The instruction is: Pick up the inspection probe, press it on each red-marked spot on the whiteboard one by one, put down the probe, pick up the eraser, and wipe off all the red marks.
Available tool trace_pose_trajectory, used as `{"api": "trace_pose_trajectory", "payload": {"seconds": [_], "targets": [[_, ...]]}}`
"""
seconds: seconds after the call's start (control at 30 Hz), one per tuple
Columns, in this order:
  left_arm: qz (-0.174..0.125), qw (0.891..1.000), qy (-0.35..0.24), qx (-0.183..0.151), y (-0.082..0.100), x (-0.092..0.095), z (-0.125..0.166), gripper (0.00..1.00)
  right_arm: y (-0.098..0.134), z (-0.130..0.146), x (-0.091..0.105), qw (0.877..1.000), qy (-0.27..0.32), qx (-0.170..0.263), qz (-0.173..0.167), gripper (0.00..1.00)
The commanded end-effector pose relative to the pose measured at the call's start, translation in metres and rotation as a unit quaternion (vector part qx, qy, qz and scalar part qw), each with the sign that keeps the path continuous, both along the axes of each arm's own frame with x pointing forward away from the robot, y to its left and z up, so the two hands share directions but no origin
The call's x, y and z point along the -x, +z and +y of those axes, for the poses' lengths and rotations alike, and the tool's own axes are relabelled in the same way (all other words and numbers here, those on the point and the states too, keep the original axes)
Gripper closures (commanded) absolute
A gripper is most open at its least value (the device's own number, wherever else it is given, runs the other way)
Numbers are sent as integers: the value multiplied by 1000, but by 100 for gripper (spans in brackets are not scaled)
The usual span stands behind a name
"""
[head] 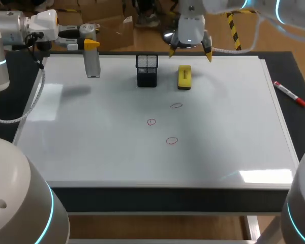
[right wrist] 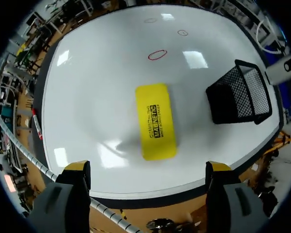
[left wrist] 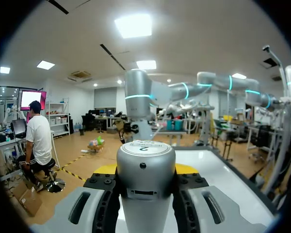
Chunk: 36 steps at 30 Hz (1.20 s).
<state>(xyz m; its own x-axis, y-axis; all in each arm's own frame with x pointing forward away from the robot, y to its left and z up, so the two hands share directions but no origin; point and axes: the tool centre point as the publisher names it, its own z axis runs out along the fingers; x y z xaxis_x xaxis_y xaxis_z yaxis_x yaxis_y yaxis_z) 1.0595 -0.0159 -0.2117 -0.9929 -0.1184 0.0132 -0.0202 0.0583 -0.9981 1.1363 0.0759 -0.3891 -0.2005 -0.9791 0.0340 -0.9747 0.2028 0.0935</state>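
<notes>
plainly the left pincer is clenched on the probe, a grey cylinder gripped from both sides and hanging upright over the whiteboard at about 10 o'clock; held that way its lower end faces the board, which suits pressing straight down; the three red marks sit near the board's middle, well apart from the probe, none wiped; the right pincer hovers over the board's far edge at 12 o'clock, fingers released and spread wide, grasping nothing; the yellow eraser lies flat on the board just ahead of it, with a black mesh basket at the eraser's 9 o'clock; i judge the wide spread is meant to straddle the eraser while the probe is still held; a red marker lies on the dark worktop at 3 o'clock, off the board
</notes>
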Motion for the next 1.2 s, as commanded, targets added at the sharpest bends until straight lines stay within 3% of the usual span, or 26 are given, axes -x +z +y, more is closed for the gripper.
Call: {"api": "trace_pose_trajectory", "payload": {"seconds": [0.03, 0.23, 0.27, 0.3, 0.6, 1.2], "targets": [[0, 1000, -1, 0, 1, 0, 0, 100, -5, -5, 12, 998, 50, -46, -16, 0], [0, 1000, -1, 0, 1, 0, 0, 100, -11, 1, 16, 996, 81, -35, -4, 0], [0, 1000, -1, 0, 1, 0, 0, 100, -12, 2, 16, 996, 81, -24, 13, 0], [0, 1000, -1, 0, 1, 0, 0, 100, -12, 4, 17, 996, 83, -30, 2, 0], [0, 1000, -1, 0, 1, 0, 0, 100, -20, 14, 29, 996, 86, -24, 20, 0], [0, 1000, -1, 0, 1, 0, 0, 100, -36, 15, 45, 998, 62, -28, 13, 0]]}}
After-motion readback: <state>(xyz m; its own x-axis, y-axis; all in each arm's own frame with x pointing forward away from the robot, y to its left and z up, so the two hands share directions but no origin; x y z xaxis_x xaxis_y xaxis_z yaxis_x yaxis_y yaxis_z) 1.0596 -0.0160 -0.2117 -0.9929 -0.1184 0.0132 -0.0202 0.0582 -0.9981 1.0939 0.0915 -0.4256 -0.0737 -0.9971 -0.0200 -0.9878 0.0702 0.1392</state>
